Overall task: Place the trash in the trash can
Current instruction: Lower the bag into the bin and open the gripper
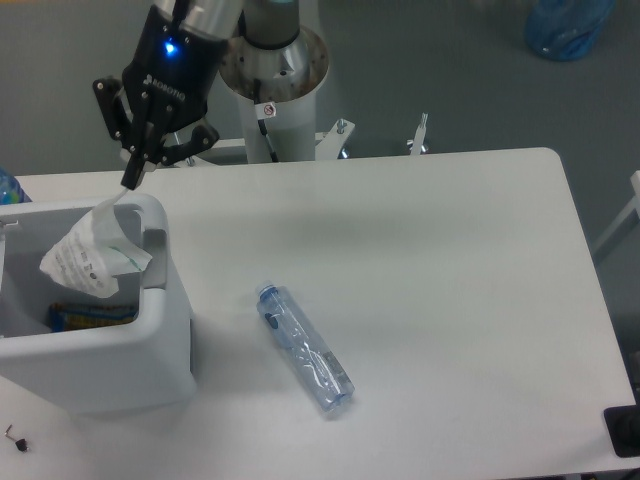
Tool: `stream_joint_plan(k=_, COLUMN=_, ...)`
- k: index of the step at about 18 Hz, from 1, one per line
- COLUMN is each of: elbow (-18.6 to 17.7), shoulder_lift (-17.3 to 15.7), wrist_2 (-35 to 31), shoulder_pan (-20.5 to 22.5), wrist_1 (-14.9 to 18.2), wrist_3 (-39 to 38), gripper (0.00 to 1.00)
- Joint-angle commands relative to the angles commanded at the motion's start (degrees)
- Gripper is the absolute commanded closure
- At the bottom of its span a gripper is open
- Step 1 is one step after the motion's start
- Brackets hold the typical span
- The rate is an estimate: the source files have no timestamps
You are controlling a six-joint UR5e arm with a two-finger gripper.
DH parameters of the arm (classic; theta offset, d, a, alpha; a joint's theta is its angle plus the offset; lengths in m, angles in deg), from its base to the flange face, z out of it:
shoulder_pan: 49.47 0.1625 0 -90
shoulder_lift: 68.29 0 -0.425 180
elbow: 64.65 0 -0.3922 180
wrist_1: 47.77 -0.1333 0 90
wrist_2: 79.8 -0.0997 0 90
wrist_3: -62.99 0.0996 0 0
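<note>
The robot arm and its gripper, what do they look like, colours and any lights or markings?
The gripper is black, with thin dark fingers, a lit blue light and white lettering on its body. The arm above it is silver-grey. Behind stands a white cylindrical base column with a metallic top and a small red-and-white sticker.

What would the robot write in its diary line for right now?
hand: shut on crinkled white plastic wrapper | wrapper: hanging over white boxy plastic bin | clear blue-capped bottle: lying on table
</note>
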Motion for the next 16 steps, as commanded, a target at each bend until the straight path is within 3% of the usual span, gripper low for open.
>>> stream_joint_plan(k=3, elbow=0.17, shoulder_lift=1.5, wrist_2=0.0, shoulder_pan=-1.67, wrist_1=-1.94, wrist_3=-0.09, gripper=1.0)
stream_joint_plan(k=9, elbow=-1.05, shoulder_lift=1.41, wrist_2=-0.26, shoulder_pan=-4.74, wrist_1=-2.12, wrist_3=0.0, gripper=1.0)
stream_joint_plan(k=14, elbow=-1.14, shoulder_lift=1.5, wrist_2=-0.35, shoulder_pan=-4.84, wrist_1=-2.03, wrist_3=0.09, gripper=0.98)
stream_joint_plan(k=16, elbow=-0.71, shoulder_lift=1.94, wrist_2=-0.35, shoulder_pan=-4.84, wrist_1=-2.12, wrist_3=0.35, gripper=0.55)
